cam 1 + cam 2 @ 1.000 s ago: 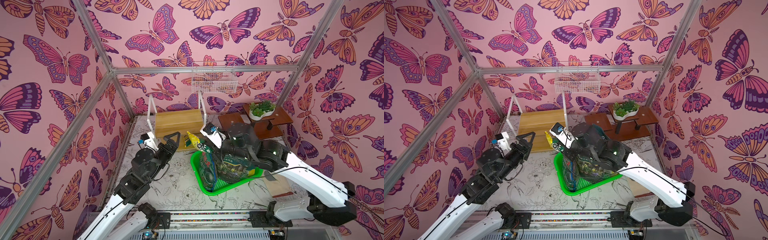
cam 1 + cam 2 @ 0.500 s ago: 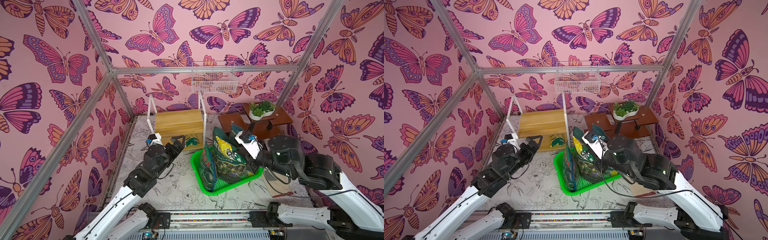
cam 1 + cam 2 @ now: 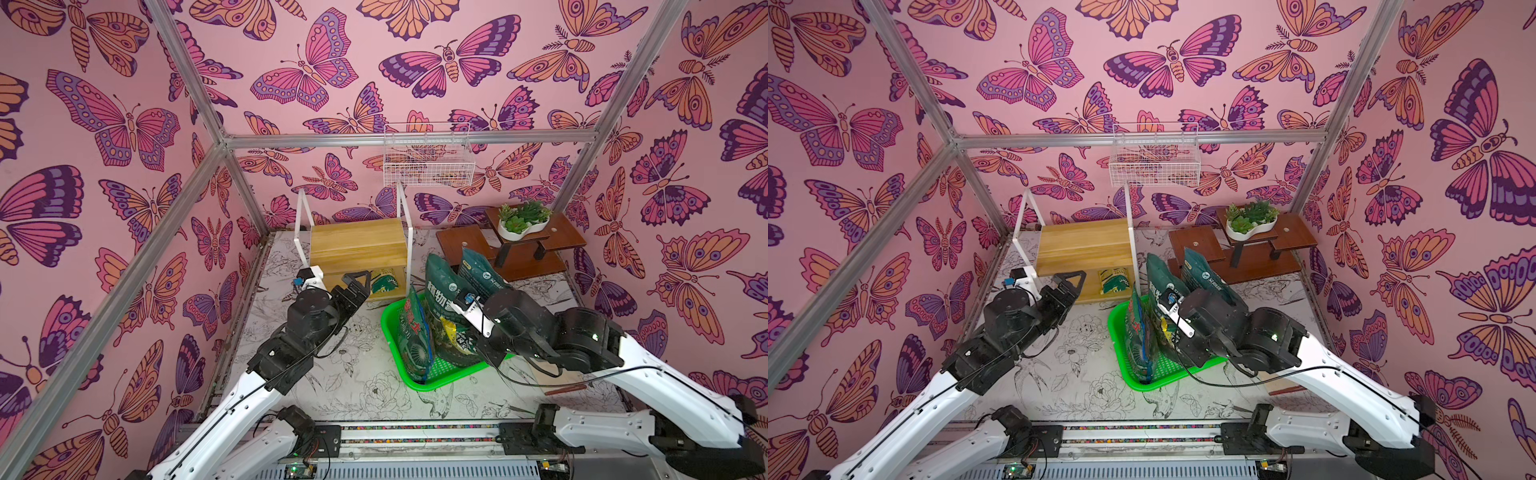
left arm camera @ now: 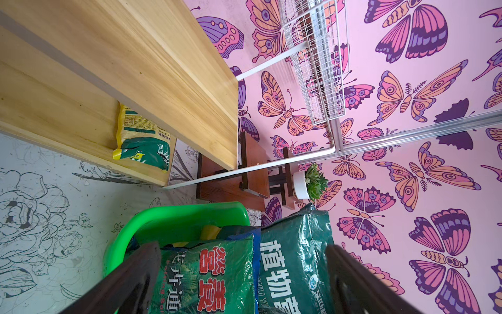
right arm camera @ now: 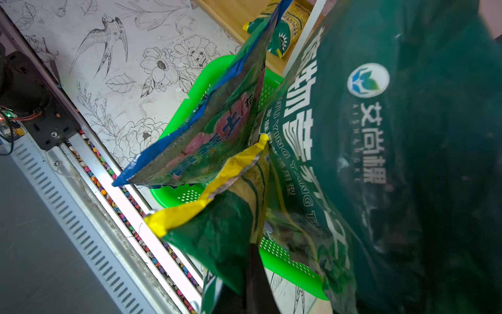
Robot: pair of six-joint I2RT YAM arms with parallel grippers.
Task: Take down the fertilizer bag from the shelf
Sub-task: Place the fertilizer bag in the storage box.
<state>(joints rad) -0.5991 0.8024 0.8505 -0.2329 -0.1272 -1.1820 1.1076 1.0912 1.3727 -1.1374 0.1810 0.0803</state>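
Left gripper point(image 3: 358, 281): jaws wide apart, empty, just before the shelf point(image 3: 357, 245).
Right gripper point(image 5: 255, 261): closed, pinching a yellow-edged bag point(image 5: 217, 217) over the green basket point(image 3: 440, 374).
Fertilizer bag point(image 3: 384, 281): off the shelf, held in the right gripper.

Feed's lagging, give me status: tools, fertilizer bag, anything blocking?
Left tool open, poised before the shelf, lower tier. Right tool shut, high among bags in the green basket. Fertilizer bag is off the shelf, held by the right tool. Path looks clear.

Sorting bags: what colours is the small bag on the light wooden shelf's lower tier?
The small bag is yellow and dark green; clearest in left wrist view.
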